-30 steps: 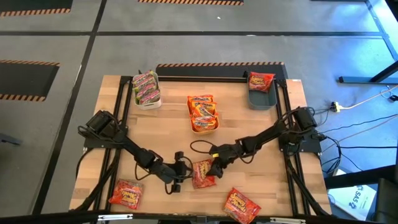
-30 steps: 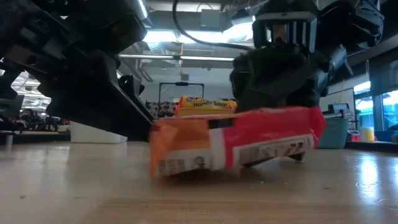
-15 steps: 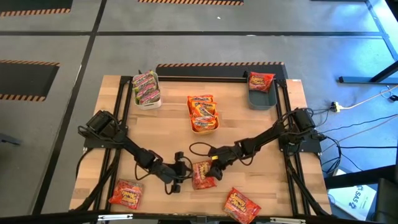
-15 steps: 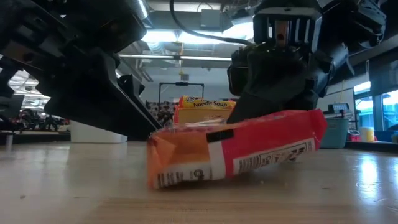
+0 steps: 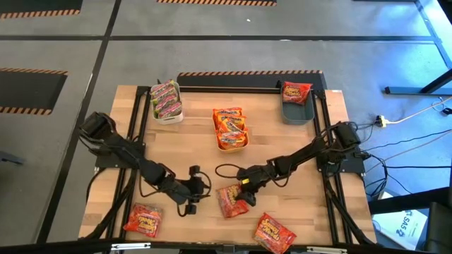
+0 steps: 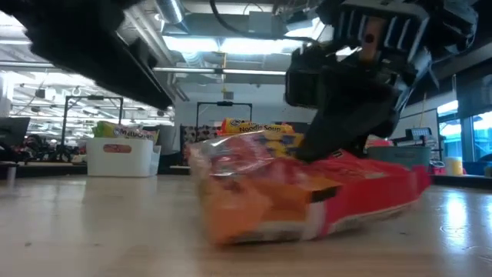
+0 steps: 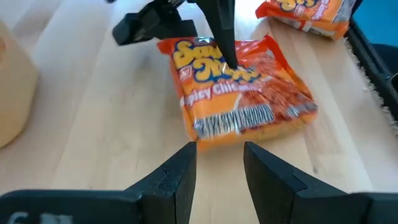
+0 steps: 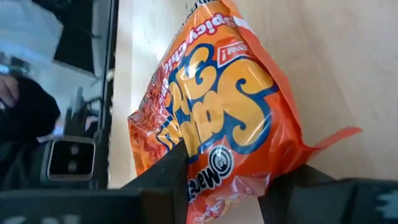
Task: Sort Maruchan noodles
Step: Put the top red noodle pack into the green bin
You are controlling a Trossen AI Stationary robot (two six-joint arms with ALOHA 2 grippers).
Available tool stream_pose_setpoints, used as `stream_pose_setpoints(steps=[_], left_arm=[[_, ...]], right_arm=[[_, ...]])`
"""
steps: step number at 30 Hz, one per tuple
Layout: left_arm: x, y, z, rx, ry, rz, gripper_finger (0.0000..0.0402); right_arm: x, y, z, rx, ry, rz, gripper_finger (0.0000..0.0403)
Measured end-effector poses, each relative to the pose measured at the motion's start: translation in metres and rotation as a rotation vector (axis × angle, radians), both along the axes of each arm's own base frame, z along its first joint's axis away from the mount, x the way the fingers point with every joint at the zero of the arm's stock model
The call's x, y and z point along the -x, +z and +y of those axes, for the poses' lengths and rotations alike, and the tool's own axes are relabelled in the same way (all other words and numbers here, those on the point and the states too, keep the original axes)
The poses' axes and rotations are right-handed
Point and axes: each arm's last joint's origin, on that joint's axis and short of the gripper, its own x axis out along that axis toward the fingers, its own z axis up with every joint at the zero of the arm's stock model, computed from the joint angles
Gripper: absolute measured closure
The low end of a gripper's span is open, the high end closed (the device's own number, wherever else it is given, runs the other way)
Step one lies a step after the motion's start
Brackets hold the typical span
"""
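Along the far side of the desk [image 5: 191,152] three bins stand in a row. The white bin [image 5: 167,113] on the left holds green-pink packets [image 5: 167,99], the yellow bin [image 5: 232,144] in the middle holds orange-yellow packets [image 5: 229,125], and the blue bin [image 5: 296,111] on the right holds one red packet [image 5: 296,90]. So part of the sorting looks done.

Three red-orange packets are still loose along the near edge. One loose packet [image 5: 143,219] lies near the left corner, untouched. Just right of it the left gripper [image 5: 189,200] hovers above the bare desk; its jaws are spread and hold nothing, pointing toward the middle packet. That middle packet [image 5: 232,200] is the one in hand: the right gripper [image 5: 246,191] sits on its right edge, jaws pinching the wrapper, and from the low camera one end of the packet appears raised off the wood. Farther right, another packet [image 5: 274,232] lies near the front edge, apart from both arms.

By colour, all three leftovers probably belong in the blue bin, so I judge the task a good half finished
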Motion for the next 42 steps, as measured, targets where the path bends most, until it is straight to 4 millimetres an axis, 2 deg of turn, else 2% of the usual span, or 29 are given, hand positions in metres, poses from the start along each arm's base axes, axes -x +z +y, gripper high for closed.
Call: stream_pose_setpoints(steps=[7, 14, 19, 25, 30, 33, 37, 42], left_arm=[[0.013, 0.012, -0.008, 0.027, -0.021, 0.000, 0.0274], [0.016, 0.009, -0.012, 0.019, -0.034, 0.012, 0.0274], [0.016, 0.009, -0.012, 0.019, -0.033, 0.011, 0.0274], [0.015, 0.009, -0.010, 0.019, -0.028, 0.012, 0.0274], [0.012, 0.009, -0.006, 0.020, -0.011, 0.011, 0.0274], [0.010, 0.009, -0.003, 0.017, -0.002, 0.011, 0.0274], [0.006, 0.009, 0.003, 0.015, 0.015, 0.016, 0.0274], [0.002, 0.009, 0.010, -0.027, 0.011, 0.016, 0.0274]], right_arm=[[0.015, 0.024, -0.006, 0.111, 0.035, 0.044, 0.0278], [0.047, 0.071, -0.020, 0.301, -0.010, 0.081, 0.0279], [0.085, 0.102, -0.036, 0.485, -0.046, 0.153, 0.0279], [0.137, 0.133, -0.061, 0.765, -0.186, 0.228, 0.0279], [0.165, 0.158, -0.086, 0.902, -0.317, 0.280, 0.0279], [0.168, 0.172, -0.101, 0.977, -0.375, 0.309, 0.0279], [0.167, 0.185, -0.123, 1.106, -0.361, 0.372, 0.0279], [0.163, 0.192, -0.161, 1.217, -0.352, 0.512, 0.0279]])
